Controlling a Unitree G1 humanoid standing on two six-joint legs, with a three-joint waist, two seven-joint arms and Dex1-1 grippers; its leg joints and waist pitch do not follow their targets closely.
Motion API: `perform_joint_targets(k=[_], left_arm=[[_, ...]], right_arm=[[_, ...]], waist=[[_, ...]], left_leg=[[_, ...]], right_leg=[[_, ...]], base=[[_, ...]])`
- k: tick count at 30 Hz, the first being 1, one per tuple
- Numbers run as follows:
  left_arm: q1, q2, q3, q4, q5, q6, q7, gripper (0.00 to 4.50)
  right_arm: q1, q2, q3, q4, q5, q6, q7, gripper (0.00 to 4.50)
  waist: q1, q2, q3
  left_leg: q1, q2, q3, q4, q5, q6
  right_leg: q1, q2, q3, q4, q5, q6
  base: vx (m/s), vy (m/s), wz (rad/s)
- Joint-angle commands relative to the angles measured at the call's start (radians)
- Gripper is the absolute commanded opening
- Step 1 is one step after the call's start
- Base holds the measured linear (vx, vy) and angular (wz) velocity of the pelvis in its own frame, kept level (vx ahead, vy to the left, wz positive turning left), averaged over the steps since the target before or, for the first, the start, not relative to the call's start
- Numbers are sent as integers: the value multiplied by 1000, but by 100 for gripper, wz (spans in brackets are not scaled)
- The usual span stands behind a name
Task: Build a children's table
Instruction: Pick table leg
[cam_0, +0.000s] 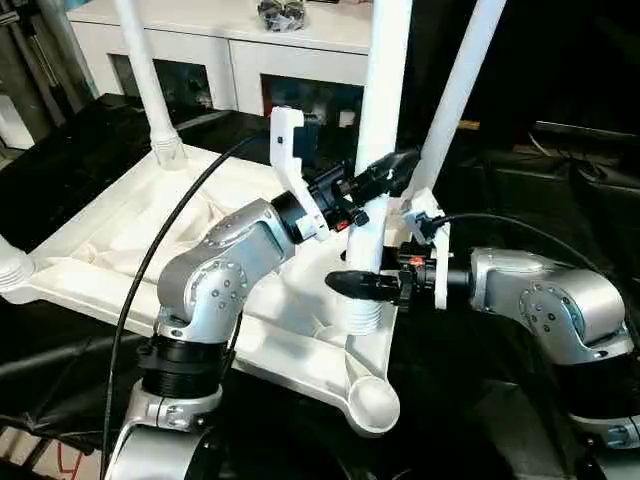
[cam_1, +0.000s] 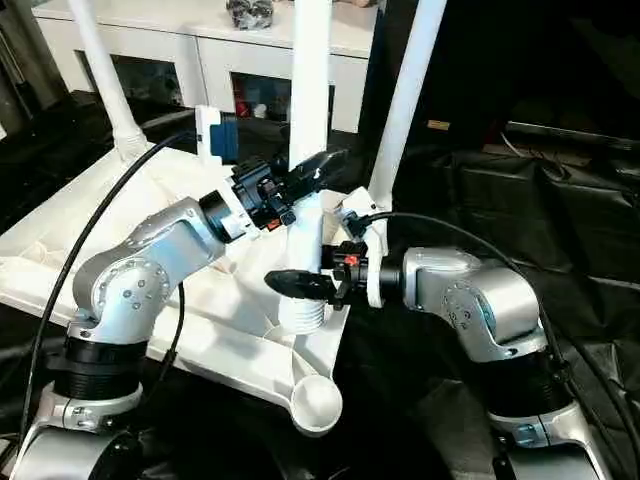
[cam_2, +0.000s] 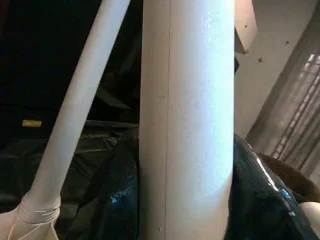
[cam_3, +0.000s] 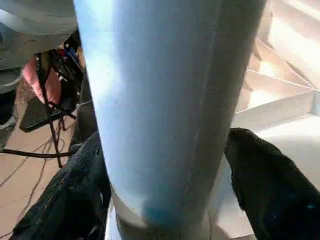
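Currently —
Tabletop: ribs up, centre frame, exposing sockets.
Leg: upright over near socket.
Left gripper: pinches leg, steadying.
Right gripper: fingers straddle leg base; contact unclear.

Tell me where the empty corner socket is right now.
In the left eye view, the empty socket is the tabletop's nearest corner, just below the leg between both grippers.

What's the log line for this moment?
left gripper: around leg | right gripper: around same leg, lower | leg upright above tabletop
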Motion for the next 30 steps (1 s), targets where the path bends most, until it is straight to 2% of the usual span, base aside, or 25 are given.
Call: perform_joint_targets(k=[1,4,6,8,11,12,16,26,28,30], left_arm=[[-24,-3,-7,-15,-13,6,-12,182],[-23,-3,-6,-15,-14,7,-12,182],[-23,-2,-7,-16,-14,7,-13,182],[-23,-2,-7,-15,-14,7,-13,182],[-20,-2,-6,-19,-13,9,-16,182],[-20,-2,-6,-19,-12,9,-17,182],[-20,-3,-4,-19,-13,9,-18,182],[-9,-7,15,-17,10,-21,14,181],[-9,-13,26,-18,-12,-5,16,251],[-3,-15,37,-32,-25,-13,11,251]], right_arm=[[-11,2,-17,4,17,16,11,323],[-9,6,-20,0,24,25,16,316],[-7,6,-22,0,27,27,19,273],[-6,6,-24,2,30,27,21,269],[-3,5,-23,1,34,25,18,246],[-3,5,-23,1,35,25,17,226],[-2,6,-24,2,35,24,17,202],[14,22,-29,-1,26,-5,14,194],[16,24,-31,-3,26,-8,12,193],[25,34,-36,-9,27,-15,2,193]], waist=[[1,-4,-72],[1,-5,-72],[1,-5,-71],[1,-5,-72],[2,-5,-72],[2,-4,-72],[2,-3,-72],[2,-3,-73],[1,-4,-72],[1,1,-73]], left_leg=[[20,44,-13,-62,-82,-2],[19,44,-13,-62,-80,-4],[19,44,-13,-62,-85,-5],[19,44,-13,-62,-82,-6],[19,44,-13,-62,-77,-5],[19,44,-13,-62,-76,-5],[19,44,-13,-61,-76,-5],[19,45,-13,-62,-79,-6],[19,44,-13,-61,-78,-5],[19,44,-14,-61,-78,-6]], right_leg=[[50,-69,32,-64,-15,-223],[51,-69,32,-64,-11,-223],[50,-69,32,-65,-17,-221],[50,-69,32,-64,-16,-220],[51,-69,32,-63,-6,-221],[51,-69,32,-63,-5,-222],[50,-69,32,-63,-1,-224],[51,-70,31,-63,-3,-224],[51,-69,31,-62,2,-225],[50,-69,31,-62,5,-227]], base=[[0,0,0],[0,0,0],[0,0,0],[0,0,0],[0,0,0],[0,0,0],[0,0,0],[0,0,0],[0,0,0],[0,0,0]])
